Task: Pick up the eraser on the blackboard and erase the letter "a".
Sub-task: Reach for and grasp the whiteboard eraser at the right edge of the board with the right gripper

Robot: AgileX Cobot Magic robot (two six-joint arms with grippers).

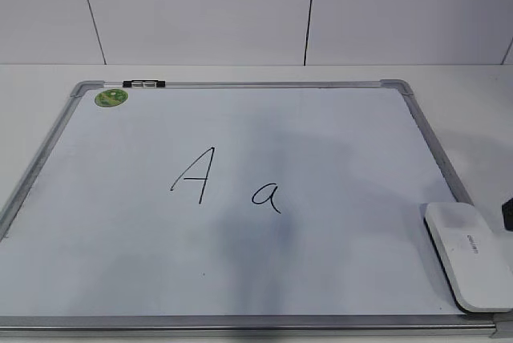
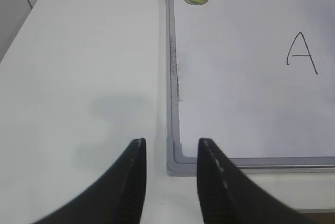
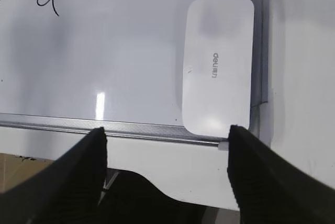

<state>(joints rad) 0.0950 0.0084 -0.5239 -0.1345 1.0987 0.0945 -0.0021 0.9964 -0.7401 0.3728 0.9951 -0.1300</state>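
A large white dry-erase board with a silver-grey metal frame [image 1: 240, 151] lay flat on the white table [image 2: 78, 67], a round green sticker [image 1: 111, 98] in its far left corner and a small black-and-silver clip [image 1: 144, 83] on the far rail. Near the middle stood a tall angular capital "A" [image 1: 195, 175] and, just to its right, the small lowercase "a" in thin black marker [image 1: 267, 195], untouched. The white oblong plastic eraser with small grey lettering [image 1: 469, 255] rested in the board's near right corner, lying over the right frame edge. The right gripper [image 3: 166, 135] hung just short of the eraser, its black fingers spread wide and empty. The left gripper [image 2: 169, 148] hovered over the board's near left corner, fingers parted, holding nothing.
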